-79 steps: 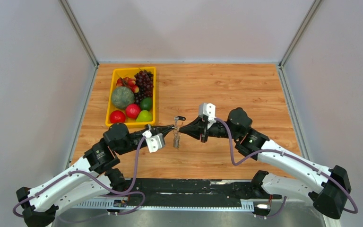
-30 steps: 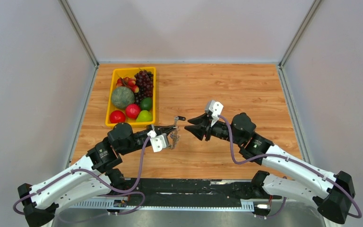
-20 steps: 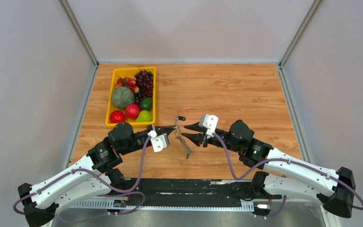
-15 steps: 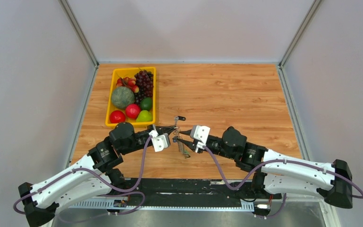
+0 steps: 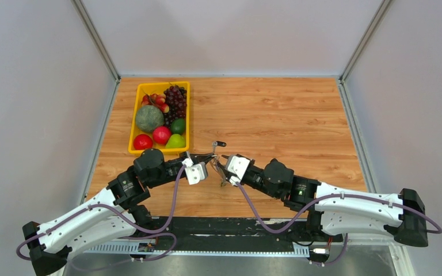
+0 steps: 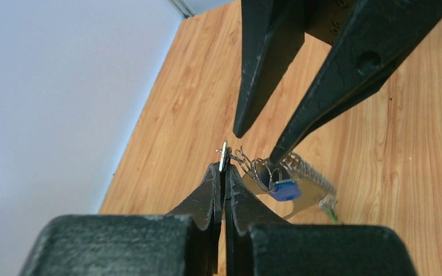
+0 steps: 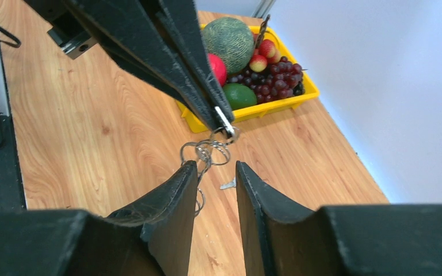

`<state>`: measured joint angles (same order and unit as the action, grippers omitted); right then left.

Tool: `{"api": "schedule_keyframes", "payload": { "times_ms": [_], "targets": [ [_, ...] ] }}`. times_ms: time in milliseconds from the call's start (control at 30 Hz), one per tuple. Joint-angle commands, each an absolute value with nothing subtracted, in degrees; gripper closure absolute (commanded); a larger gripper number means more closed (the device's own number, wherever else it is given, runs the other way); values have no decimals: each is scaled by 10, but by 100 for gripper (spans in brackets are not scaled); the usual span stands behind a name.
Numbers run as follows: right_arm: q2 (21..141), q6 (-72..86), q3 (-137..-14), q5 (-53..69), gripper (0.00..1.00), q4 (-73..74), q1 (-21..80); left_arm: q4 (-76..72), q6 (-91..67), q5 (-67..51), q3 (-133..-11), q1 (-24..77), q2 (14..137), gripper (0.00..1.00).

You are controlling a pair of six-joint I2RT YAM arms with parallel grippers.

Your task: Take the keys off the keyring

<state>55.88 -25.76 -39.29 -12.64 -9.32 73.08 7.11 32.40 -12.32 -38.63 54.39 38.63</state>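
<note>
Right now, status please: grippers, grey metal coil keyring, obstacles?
Left gripper shut on the bunch's silver top piece. Right gripper open, tips at small wire rings. Thin grey coil keyring hanging, blue-headed key attached. No obstruction.

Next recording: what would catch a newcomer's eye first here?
Over the middle of the table, the left gripper is pinched shut on the keyring, with a blue-headed key hanging from it. The open right gripper has its tips right at the rings. A yellow fruit tray sits far left.
</note>
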Motion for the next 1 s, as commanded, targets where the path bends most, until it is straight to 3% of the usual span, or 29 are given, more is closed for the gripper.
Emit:
{"api": "schedule_keyframes", "payload": {
  "times_ms": [0, 833, 967],
  "targets": [
    [534, -271, -402, -156, 63, -109, 734, 48, 325, -129, -398, 546, 381, 100],
    [597, -270, -413, -154, 70, -189, 734, 48, 322, -138, -398, 546, 382, 100],
    [604, -269, -410, -156, 77, -195, 734, 47, 319, -137, -399, 546, 381, 100]
  ]
}}
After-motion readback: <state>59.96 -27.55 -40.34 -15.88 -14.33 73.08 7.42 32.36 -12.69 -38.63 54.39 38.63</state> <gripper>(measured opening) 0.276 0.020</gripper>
